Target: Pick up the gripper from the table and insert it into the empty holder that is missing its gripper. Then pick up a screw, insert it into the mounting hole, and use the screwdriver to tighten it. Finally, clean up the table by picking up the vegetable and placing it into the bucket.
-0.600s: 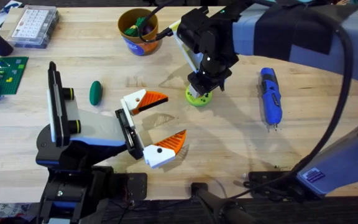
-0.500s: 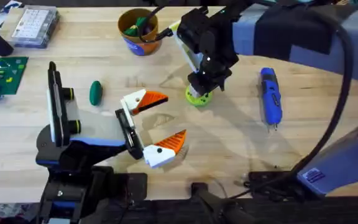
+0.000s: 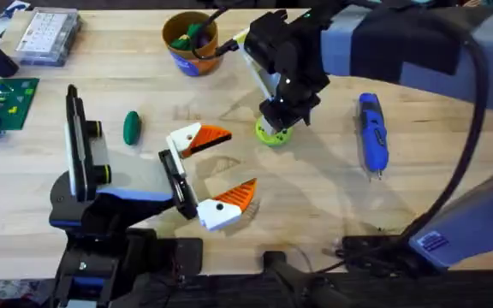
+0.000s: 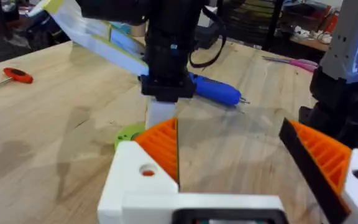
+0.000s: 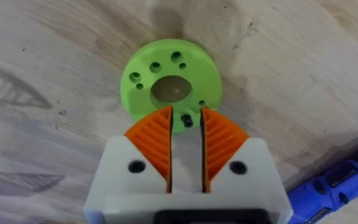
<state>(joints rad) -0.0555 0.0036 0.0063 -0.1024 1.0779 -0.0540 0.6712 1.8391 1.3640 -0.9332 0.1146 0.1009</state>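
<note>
**Right gripper pinched over the green disc, left gripper spread wide**

My right gripper [image 5: 186,152] has its orange ribbed pads [image 5: 154,146] drawn nearly together, a thin slit left between them, and something small and dark sits at their tips; I cannot tell what it is. Those tips sit right at the rim of a round bright-green disc [image 5: 171,83], a flat plastic part with a large central bore and several small holes around it, lying on the table [image 3: 315,180] near the middle. The fingers are white blocks with round screw holes.

My left gripper [image 3: 222,175] hangs spread wide near the front edge, holding nothing, its orange pads well apart above bare wood.

The screwdriver [image 3: 372,133], a slim blue pen shape with dark bands and a thin metal bit pointing toward the front edge, lies toward the right edge, well clear of both grippers. The vegetable [image 3: 131,127], a smooth dark-green oval, lies left of centre. The bucket [image 3: 190,43], blue-walled with an orange-tan rim, stands by the far edge with coloured pieces inside. A clear compartment box [image 3: 48,34] and a green studded plate [image 3: 7,101] sit at the far left corner. I can read no writing.
</note>
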